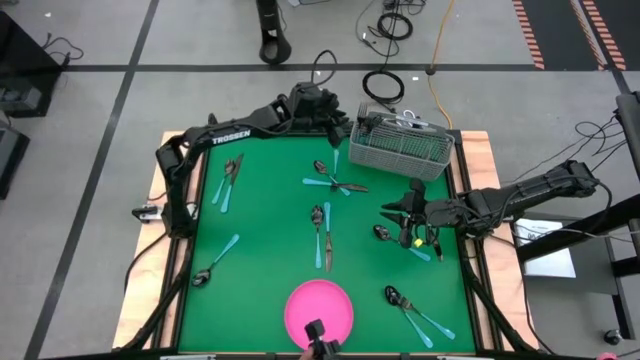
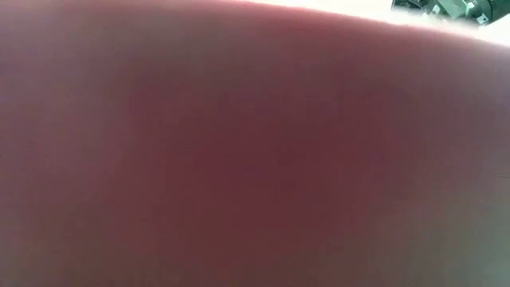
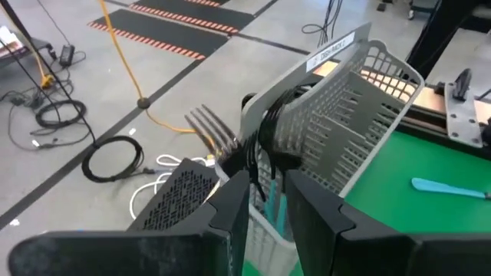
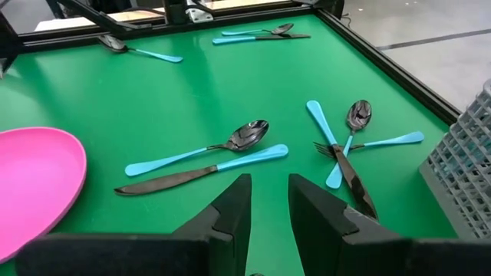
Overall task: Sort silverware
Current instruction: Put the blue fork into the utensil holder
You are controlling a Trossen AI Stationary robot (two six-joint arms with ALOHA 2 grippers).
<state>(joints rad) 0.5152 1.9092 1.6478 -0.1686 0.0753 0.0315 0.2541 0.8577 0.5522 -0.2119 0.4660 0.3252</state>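
Observation:
The grey mesh basket [image 1: 400, 147] stands at the table's far right. My left gripper [image 1: 342, 120] is at its left end. In the left wrist view a fork [image 3: 211, 130] leans out of the basket's near end [image 3: 265, 230], tines up. Its light-blue handle [image 3: 274, 211] runs down in the gap of my left gripper [image 3: 268, 192]. My right gripper [image 4: 268, 199] hovers open and empty over the table's right part [image 1: 390, 212]. Silverware lies on the green mat: a crossed cluster [image 1: 335, 181], a pair [image 1: 322, 235] and a far-left pair [image 1: 228, 180]. My left gripper's fingers [image 3: 230, 207] stand on either side of the fork's blue handle [image 3: 274, 211], and I cannot tell whether they touch it. They come nearly level from the table's left. The fork stands tilted, its lower end down at the basket.
The pink plate [image 1: 318, 312] lies at the near edge and a dark red blur fills the low view [image 2: 239, 159]. A spoon [image 1: 214, 263] lies near left, another pair [image 1: 412, 312] near right, and one spoon [image 1: 382, 234] under my right gripper. Cables lie on the floor beyond the far edge.

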